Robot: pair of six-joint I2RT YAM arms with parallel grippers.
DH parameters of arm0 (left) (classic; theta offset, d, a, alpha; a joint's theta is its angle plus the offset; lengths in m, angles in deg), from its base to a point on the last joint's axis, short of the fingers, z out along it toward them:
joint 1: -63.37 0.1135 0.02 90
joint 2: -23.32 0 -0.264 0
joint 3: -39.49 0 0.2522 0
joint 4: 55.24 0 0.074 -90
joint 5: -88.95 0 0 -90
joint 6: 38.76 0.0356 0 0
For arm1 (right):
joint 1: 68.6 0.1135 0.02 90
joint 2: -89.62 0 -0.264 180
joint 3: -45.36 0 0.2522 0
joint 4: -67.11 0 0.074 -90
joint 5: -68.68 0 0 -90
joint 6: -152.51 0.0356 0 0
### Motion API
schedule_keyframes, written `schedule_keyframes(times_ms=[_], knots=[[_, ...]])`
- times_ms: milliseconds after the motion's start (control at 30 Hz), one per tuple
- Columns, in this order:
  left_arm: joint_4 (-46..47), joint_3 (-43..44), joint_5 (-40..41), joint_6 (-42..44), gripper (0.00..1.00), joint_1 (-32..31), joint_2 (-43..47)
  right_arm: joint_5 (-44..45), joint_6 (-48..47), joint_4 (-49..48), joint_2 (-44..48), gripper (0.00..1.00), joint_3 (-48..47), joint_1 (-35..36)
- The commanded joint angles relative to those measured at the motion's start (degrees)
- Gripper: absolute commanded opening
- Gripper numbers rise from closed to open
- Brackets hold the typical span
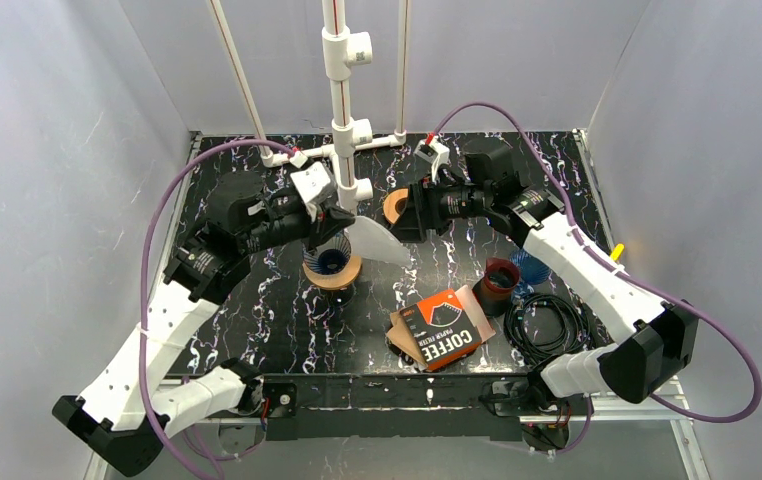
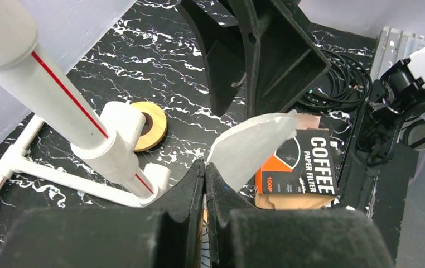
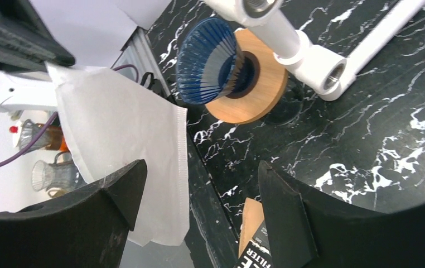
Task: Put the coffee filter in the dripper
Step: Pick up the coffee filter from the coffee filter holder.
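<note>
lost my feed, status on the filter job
Left gripper shut on coffee filter. Right gripper open beside it. Filter not yet in blue dripper. White pipe stand close by dripper.

- Coffee filter (image 1: 379,243): white paper, flat and fan-shaped, with a crimped seam along one edge. It hangs in the air, pinched at its narrow corner by the closed left claw (image 2: 205,167), its wide end fanning out to the right.
- Dripper (image 1: 331,262): dark blue ribbed cone in a round wooden collar. It stands upright on the surface, mouth up, just beside and below the filter in the top view. The filter is not in it.
</note>
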Motion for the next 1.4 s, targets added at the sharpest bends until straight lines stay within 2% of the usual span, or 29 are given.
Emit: schedule_keyframes(times_ms=[0, 133, 333, 500, 800, 1000, 1200, 1367], knots=[[-3.5, -0.8, -0.2, 6.5, 0.00, 0.3, 3.2, 5.9, -1.3, 1.7, 2.4, 0.84, -3.3, 0.1], [-6.6, -1.7, 1.4, 11.4, 0.00, 0.3, 5.1, 5.7, -1.4, 3.2, 3.0, 0.90, -4.8, 0.1], [-9.8, -1.7, 2.0, 14.0, 0.00, 0.3, 6.4, 2.6, -0.6, 2.3, 4.2, 0.98, -4.7, 0.1], [-8.1, -1.8, 0.4, 13.0, 0.00, 0.3, 6.6, -1.1, 0.4, 0.5, 3.9, 0.98, -3.1, 0.5], [-6.0, -1.3, -2.3, 11.4, 0.00, 0.3, 6.4, 0.8, 1.8, -1.5, 1.6, 0.96, -3.5, 3.0], [-5.8, -1.7, -2.7, 11.5, 0.00, 0.3, 7.1, 1.5, 2.1, -0.7, 0.4, 0.89, -3.9, 3.4], [-5.7, -2.0, -2.9, 11.3, 0.00, 0.3, 7.3, 1.8, 2.2, -0.9, 0.3, 0.89, -4.5, 3.4], [-5.5, -2.2, -2.3, 11.1, 0.00, 0.3, 7.1, 1.5, 2.2, -1.7, 1.2, 0.94, -4.5, 3.4]])
